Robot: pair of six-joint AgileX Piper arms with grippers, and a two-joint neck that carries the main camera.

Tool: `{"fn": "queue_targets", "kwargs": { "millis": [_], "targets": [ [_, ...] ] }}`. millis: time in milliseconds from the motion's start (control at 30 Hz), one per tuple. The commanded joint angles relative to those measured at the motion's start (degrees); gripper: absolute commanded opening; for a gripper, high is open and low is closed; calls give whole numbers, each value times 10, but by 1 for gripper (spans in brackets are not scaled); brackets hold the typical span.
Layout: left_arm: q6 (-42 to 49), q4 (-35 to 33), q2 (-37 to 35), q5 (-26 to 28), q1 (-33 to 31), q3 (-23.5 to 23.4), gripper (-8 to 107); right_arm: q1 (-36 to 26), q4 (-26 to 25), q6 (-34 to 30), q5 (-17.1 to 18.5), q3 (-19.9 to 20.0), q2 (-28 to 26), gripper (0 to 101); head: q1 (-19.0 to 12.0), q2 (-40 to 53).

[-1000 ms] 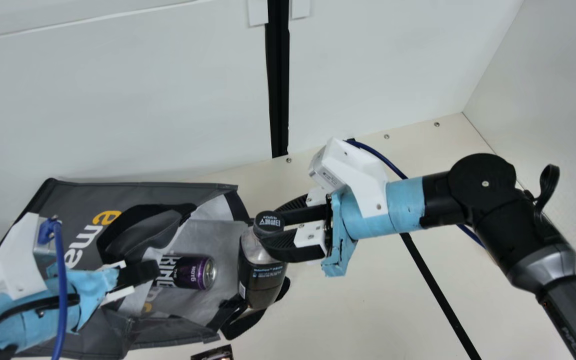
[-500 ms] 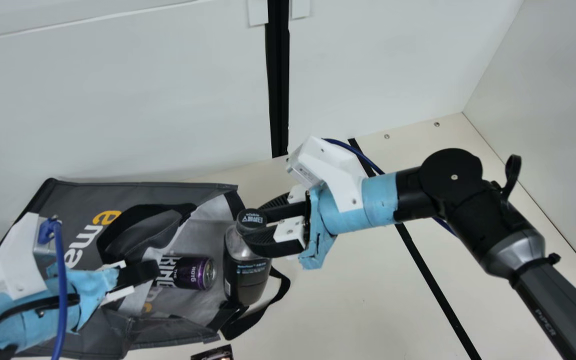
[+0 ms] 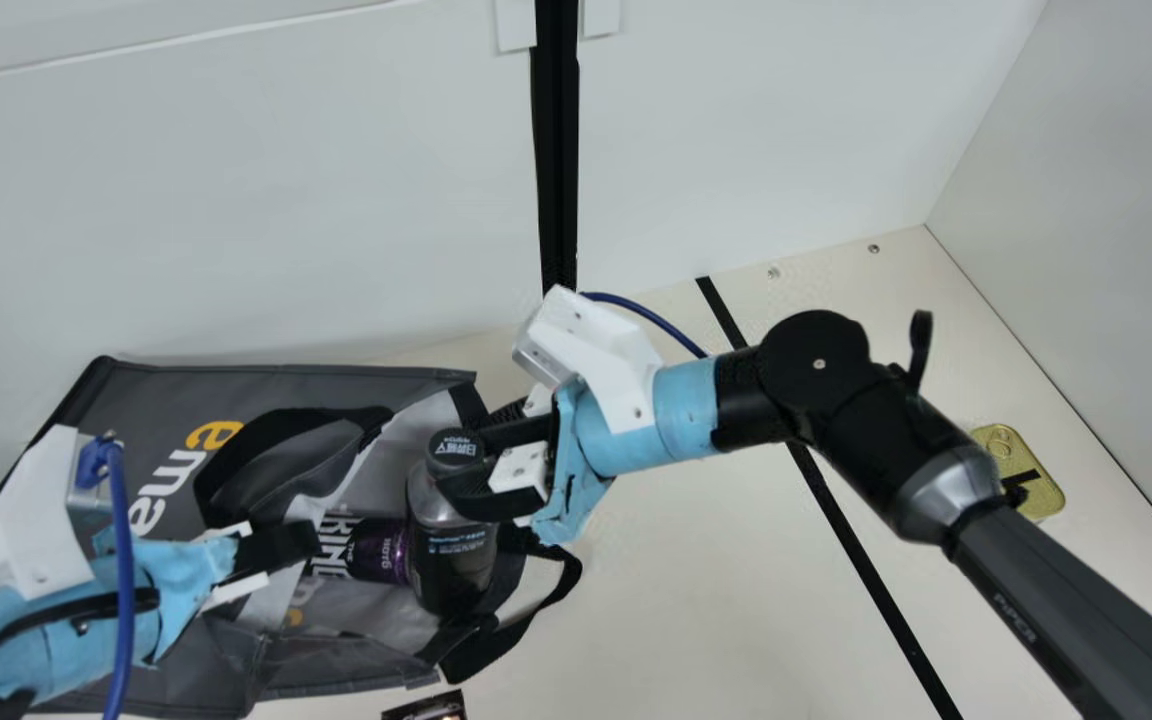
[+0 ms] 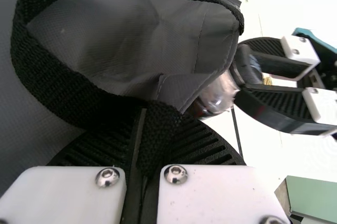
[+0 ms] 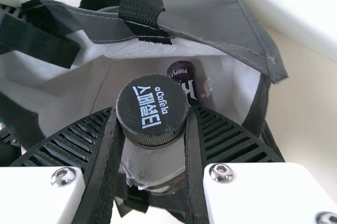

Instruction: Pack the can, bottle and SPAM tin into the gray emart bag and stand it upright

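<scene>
In the main view the gray bag (image 3: 166,400) lies on its side with its mouth facing right. The purple can (image 3: 376,552) is inside it, partly behind the dark bottle (image 3: 451,560). My right gripper (image 3: 471,475) is shut on the bottle's neck at the mouth; the right wrist view shows the black cap (image 5: 152,109) between its fingers (image 5: 152,139). My left gripper (image 3: 301,540) is at the bag's upper edge; in the left wrist view that gripper (image 4: 142,155) is shut on the black strap (image 4: 160,124). The gold-topped SPAM tin (image 3: 1019,465) rests at the far right.
A loop of black handle (image 3: 561,590) sticks out right of the bag's mouth. A small dark object (image 3: 426,706) lies at the main view's bottom edge. The back wall (image 3: 286,200) rises behind the bag, and a side wall (image 3: 1126,250) stands right of the tin.
My right gripper has carried the bottle leftward into the bag's mouth, in front of the can. The tin has come into sight from behind the right arm. My left arm has kept still.
</scene>
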Motion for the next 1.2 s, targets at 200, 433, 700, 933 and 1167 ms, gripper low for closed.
{"fn": "queue_targets", "kwargs": {
  "millis": [200, 433, 700, 933, 1167],
  "targets": [
    [0, 0, 0, 0, 0, 0, -8, 39, 5, 2, -42, -1, 23, 0, -13, 0],
    [0, 0, 0, 0, 0, 0, -8, 77, 2, 11, -71, -10, 45, 0, -13, 0],
    [0, 0, 0, 0, 0, 0, -8, 119, -16, 25, -95, -25, 67, 0, -13, 0],
    [0, 0, 0, 0, 0, 0, -8, 142, -37, 38, -109, -35, 83, 0, -13, 0],
    [0, 0, 0, 0, 0, 0, -8, 153, -52, 50, -115, -44, 88, 13, -13, 0]
  ]
}}
